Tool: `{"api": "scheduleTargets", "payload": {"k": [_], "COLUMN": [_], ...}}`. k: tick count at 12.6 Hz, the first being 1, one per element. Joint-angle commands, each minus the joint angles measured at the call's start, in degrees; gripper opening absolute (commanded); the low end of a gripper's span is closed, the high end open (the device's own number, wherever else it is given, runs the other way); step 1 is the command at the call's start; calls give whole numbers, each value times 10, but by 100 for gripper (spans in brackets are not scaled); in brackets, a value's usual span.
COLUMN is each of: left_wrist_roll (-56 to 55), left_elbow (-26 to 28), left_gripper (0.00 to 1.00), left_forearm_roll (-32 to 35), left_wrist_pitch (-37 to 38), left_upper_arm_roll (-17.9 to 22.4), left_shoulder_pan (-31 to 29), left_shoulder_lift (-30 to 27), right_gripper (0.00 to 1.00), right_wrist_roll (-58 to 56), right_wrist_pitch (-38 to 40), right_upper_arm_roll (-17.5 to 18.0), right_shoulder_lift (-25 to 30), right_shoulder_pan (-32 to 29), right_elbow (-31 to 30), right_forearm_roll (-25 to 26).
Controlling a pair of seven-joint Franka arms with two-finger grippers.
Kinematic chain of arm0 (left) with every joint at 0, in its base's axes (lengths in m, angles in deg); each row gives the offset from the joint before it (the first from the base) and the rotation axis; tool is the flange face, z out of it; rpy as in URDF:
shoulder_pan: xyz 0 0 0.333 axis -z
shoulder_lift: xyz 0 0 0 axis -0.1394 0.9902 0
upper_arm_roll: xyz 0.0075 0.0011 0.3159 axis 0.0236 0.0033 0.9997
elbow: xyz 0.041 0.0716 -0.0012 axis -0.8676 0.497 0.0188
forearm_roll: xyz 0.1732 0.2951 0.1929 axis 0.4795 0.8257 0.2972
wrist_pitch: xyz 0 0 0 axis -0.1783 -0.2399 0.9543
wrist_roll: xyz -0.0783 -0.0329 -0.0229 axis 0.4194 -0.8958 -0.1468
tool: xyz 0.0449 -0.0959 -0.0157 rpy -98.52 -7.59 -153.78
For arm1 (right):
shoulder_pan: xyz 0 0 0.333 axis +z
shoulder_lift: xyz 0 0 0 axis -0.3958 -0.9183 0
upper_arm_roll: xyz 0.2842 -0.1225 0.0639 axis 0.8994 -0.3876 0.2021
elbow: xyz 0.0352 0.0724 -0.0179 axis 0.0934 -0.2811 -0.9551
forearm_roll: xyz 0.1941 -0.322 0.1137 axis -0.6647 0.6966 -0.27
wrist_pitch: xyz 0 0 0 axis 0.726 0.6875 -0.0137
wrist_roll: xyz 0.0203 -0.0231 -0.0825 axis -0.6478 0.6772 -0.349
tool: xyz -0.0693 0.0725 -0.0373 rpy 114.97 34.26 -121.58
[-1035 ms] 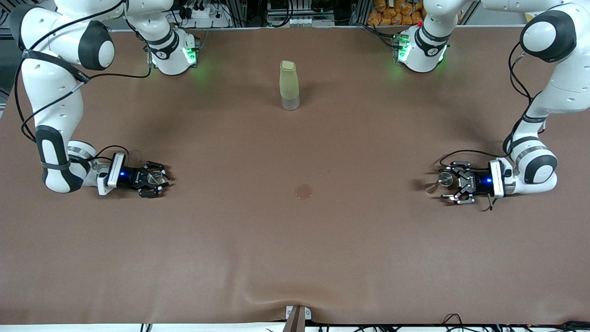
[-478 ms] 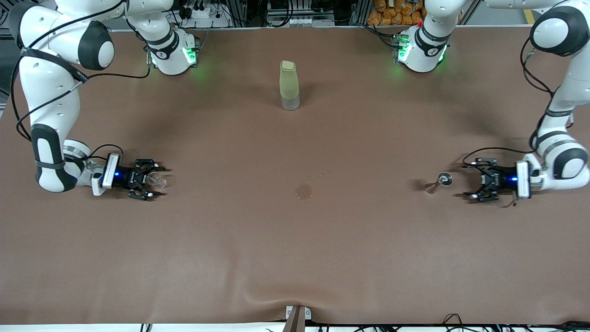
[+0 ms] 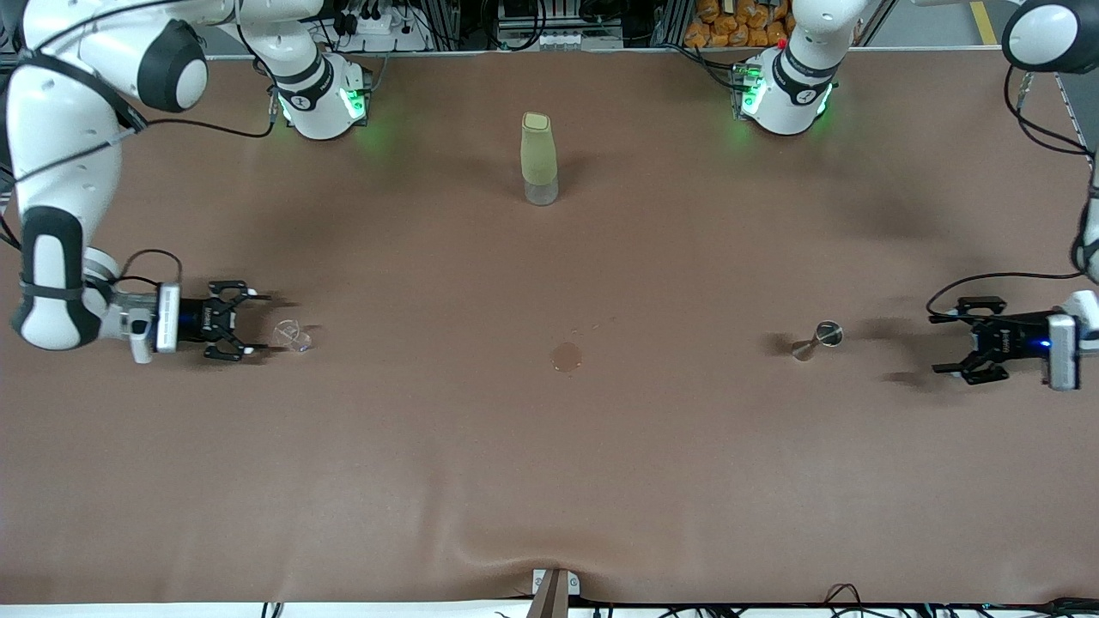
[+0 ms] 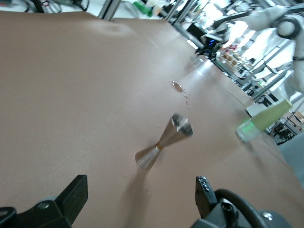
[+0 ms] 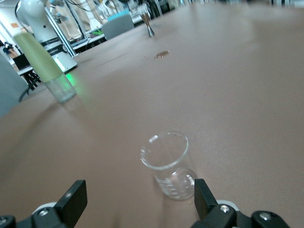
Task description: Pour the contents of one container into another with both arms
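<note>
We find the glass cup [image 3: 293, 335] standing free beside the wide-open right gripper [image 3: 243, 324], the steel jigger [image 3: 816, 340] apart from the spread left gripper [image 3: 960, 337]. Any re-grasp should centre squarely first.

Both claws, left [image 3: 968, 342] and right [image 3: 245, 322], gape empty.

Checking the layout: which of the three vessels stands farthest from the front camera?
The green bottle, midway between the arm bases; the glass cup and jigger stand nearer.
</note>
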Motion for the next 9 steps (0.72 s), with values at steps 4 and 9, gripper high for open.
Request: {"api": "scheduleTargets", "payload": {"k": [4,9], "left_wrist_roll": [-359,-732], "left_elbow": [-17,-15], "left_gripper": [100,100], "left_forearm_roll": [90,316], "left_wrist_pitch": [-35,-38], "left_upper_arm_roll": [6,-4], "left_shoulder_pan": [104,265], "left_shoulder_lift": [-167,-317], "right_gripper": [100,100], "right_wrist_roll": [458,772], "right_wrist_pitch": [-5,-5], "right_upper_arm_roll": [-8,24], "right_shoulder_lift": [223,364], "right_shoulder_pan": [28,48], "right_elbow": [-13,0], "right_forearm_roll": [198,314]}}
